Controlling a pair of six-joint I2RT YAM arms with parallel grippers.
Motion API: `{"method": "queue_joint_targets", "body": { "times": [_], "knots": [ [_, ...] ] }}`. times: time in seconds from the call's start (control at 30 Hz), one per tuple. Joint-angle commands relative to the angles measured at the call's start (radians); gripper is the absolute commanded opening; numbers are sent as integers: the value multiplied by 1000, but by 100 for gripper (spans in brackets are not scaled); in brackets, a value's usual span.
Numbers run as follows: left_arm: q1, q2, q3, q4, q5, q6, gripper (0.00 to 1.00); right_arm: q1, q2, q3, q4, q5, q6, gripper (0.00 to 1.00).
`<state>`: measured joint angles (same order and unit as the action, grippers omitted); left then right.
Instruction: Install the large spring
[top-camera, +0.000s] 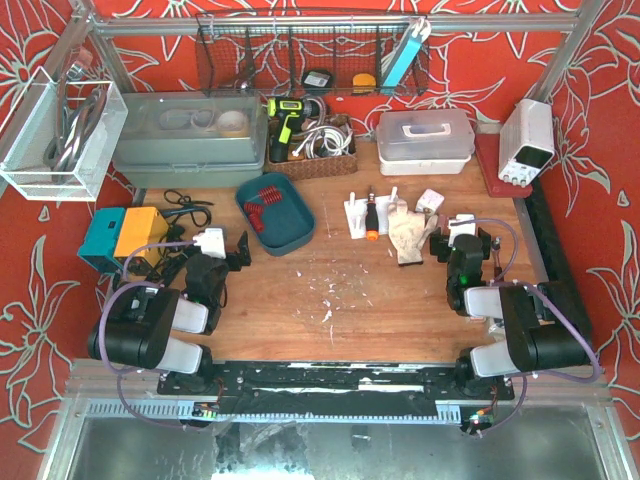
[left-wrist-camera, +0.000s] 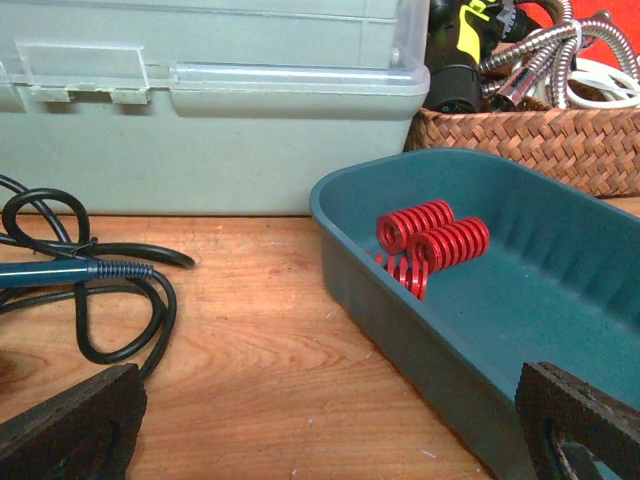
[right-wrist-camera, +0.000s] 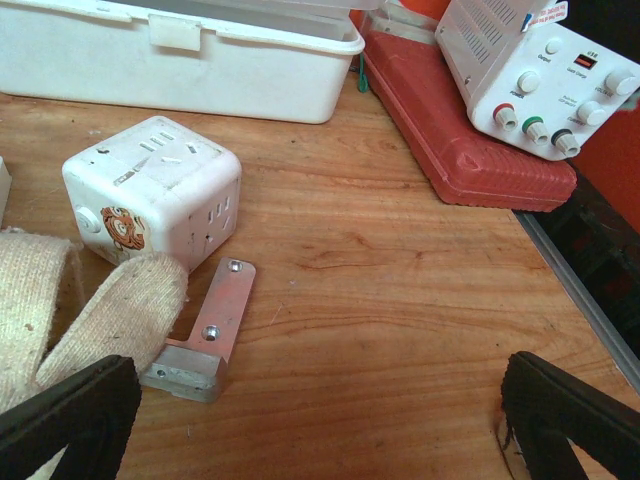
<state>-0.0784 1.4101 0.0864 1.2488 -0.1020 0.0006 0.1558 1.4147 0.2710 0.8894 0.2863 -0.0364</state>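
Jaws of both arms gape wide, empty, low over the wooden table (top-camera: 400, 300). Red coil springs (left-wrist-camera: 445, 245) lie loose in the teal plastic tray (left-wrist-camera: 560, 300), walls stopping them rolling, just ahead of left jaws, probably the picker.

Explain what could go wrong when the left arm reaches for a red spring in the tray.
1. The red coil springs lie touching in the teal plastic tray, so the open left gripper might take the wrong size or two together.
2. The tray's near wall stands before the springs; a finger could hit it and push the tray.
3. The looped black cable beside that gripper may snag.
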Motion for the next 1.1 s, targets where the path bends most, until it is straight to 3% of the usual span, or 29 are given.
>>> {"method": "queue_joint_targets", "body": {
  "times": [0.0,0.23,0.37,0.57,0.67,0.77,0.83,0.9,1.07],
  "knots": [
    [2,-3,15,11,4,13,100,2,0,12,-7,-3,3,99],
    [3,-4,13,12,4,13,100,4,-35,9,-3,-8,-4,99],
    [2,-82,28,-63,66,35,100,3,-229,117,-377,-81,4,99],
    [1,-367,218,-632,-33,-115,100,3,-336,303,-723,-169,174,99],
    [0,-488,308,-802,-6,-173,100,4,-351,406,-891,-148,265,99],
    [0,-588,392,-981,2,-343,100,4,-344,530,-1107,-70,450,99],
    [0,-639,451,-1116,23,-431,100,2,-332,598,-1230,-90,455,99],
    [0,-710,437,-1100,102,-468,100,1,-330,623,-1299,-105,476,99],
    [0,-846,317,-963,293,-638,100,-6,-326,608,-1289,-270,475,99]
  ]
}}
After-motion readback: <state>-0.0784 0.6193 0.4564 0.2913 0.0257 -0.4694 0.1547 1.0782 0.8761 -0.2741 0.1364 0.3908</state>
